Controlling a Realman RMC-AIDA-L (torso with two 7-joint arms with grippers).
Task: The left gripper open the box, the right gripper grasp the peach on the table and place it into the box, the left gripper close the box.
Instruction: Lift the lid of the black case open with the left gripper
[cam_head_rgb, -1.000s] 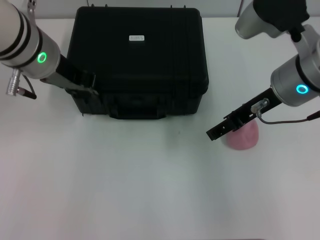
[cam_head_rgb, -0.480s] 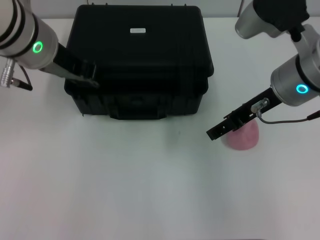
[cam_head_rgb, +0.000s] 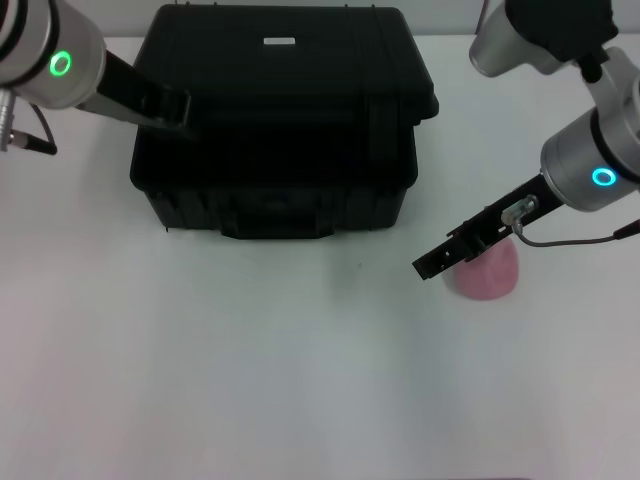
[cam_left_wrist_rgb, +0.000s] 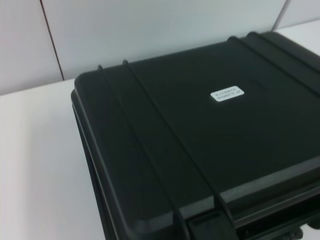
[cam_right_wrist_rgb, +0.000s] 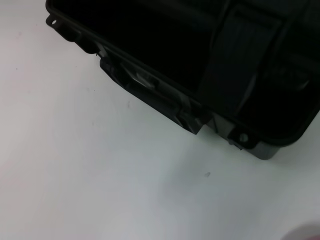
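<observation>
One step is mid-way: lid opening. Nearest item, the small round pale pink matte peach (cam_head_rgb: 489, 272), sits on the white tabletop (cam_head_rgb: 250, 380) at front right, same spot as a second ago, not yet picked up. The right gripper (cam_head_rgb: 436, 263), slim black two-fingered jaw on the silver-white arm with the blue-cyan ring, hangs right over the peach's far-left side and partly covers it; no motion across the last second. Can't tell whether its fingers are spread or closed, or whether they touch the fruit.

Further back, the large black hard plastic box (cam_head_rgb: 275, 200) with ribbed sides and front handle is where the change is. Its hinged lid (cam_head_rgb: 285, 60) has swung up and back: the white label (cam_head_rgb: 279, 41) has moved toward the far edge, and the right wrist view shows dark open interior behind the front rim. The left gripper (cam_head_rgb: 170, 108), black jaw on the green-ringed arm, has risen with the lid's left edge. Can't tell its finger state either.

Judgement: lid only partly raised, needs more swing before the peach can go in.
</observation>
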